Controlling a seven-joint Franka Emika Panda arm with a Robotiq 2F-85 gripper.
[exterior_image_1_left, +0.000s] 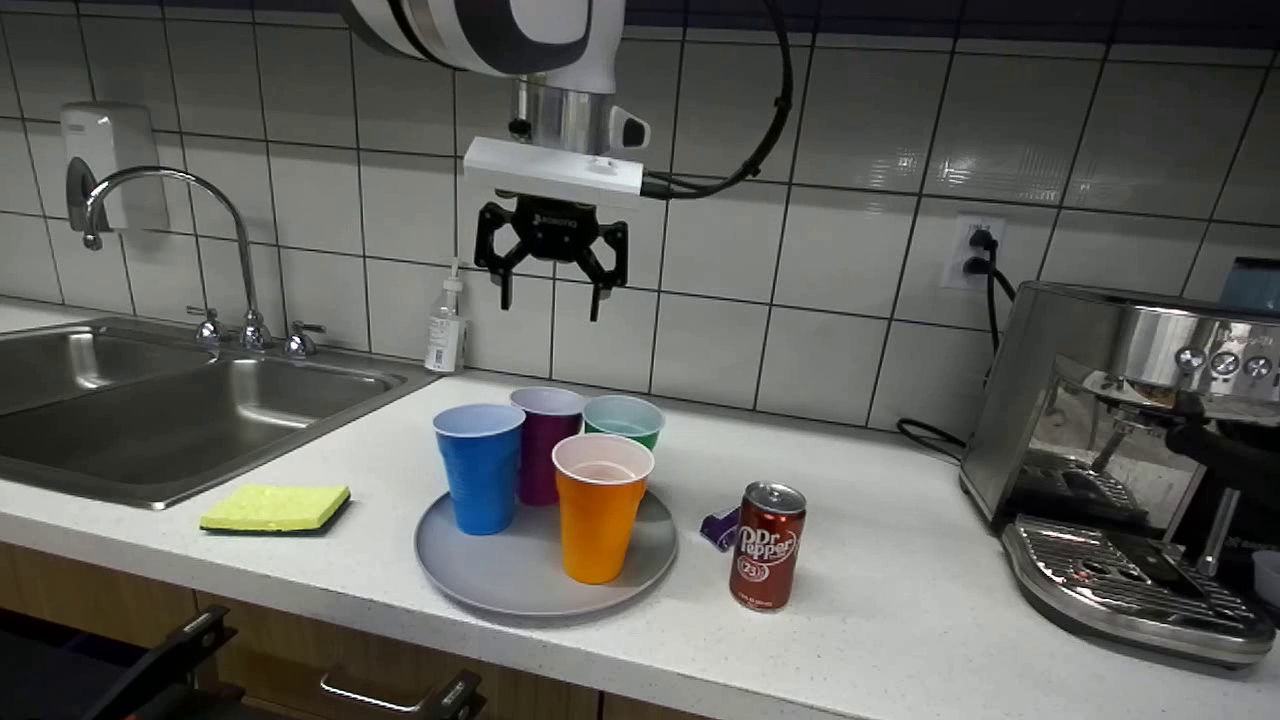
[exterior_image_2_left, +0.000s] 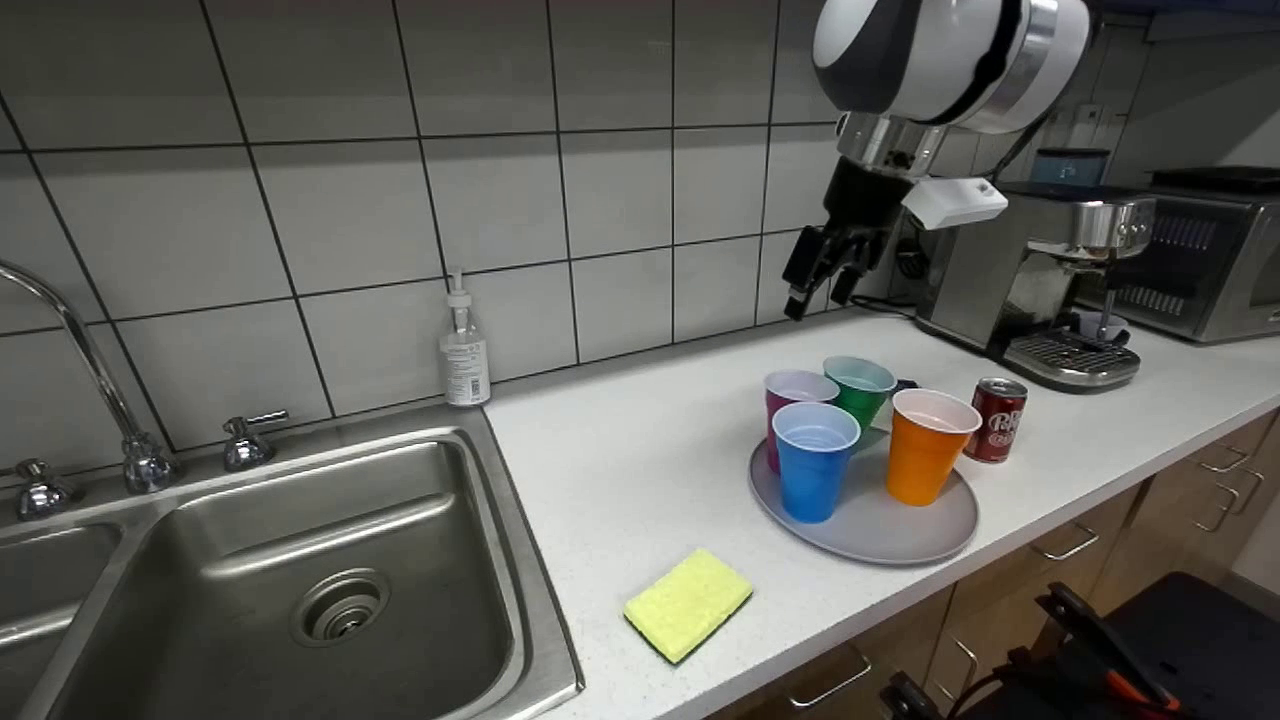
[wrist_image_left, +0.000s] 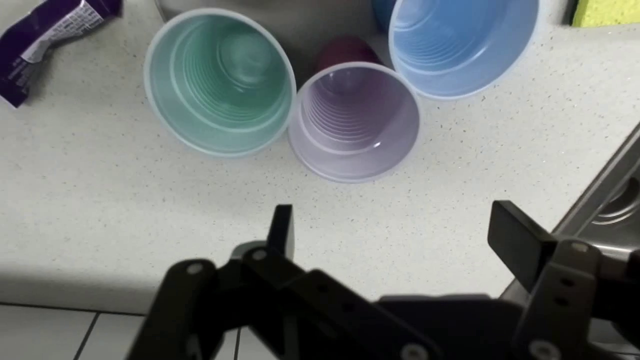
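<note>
Open and with nothing between its fingers, my gripper (exterior_image_1_left: 550, 311) hangs in the air above the far side of the counter, near the tiled wall. In the wrist view the gripper (wrist_image_left: 393, 205) has bare counter below it. A purple cup (wrist_image_left: 355, 120) is nearest, flanked by a green cup (wrist_image_left: 220, 82) and a blue cup (wrist_image_left: 462, 45). In an exterior view, the blue cup (exterior_image_1_left: 480, 475), purple cup (exterior_image_1_left: 540, 455) and orange cup (exterior_image_1_left: 600, 510) stand upright on a grey plate (exterior_image_1_left: 500, 578). The green cup (exterior_image_1_left: 640, 432) is behind them, its base hidden.
A red Dr Pepper can (exterior_image_1_left: 766, 550) and a purple wrapper (exterior_image_1_left: 720, 527) lie beside the plate's right. To the left are a yellow sponge (exterior_image_1_left: 272, 508), a steel sink (exterior_image_1_left: 190, 440) with faucet, and a pump bottle (exterior_image_1_left: 446, 335). A coffee machine (exterior_image_1_left: 1130, 400) stands right.
</note>
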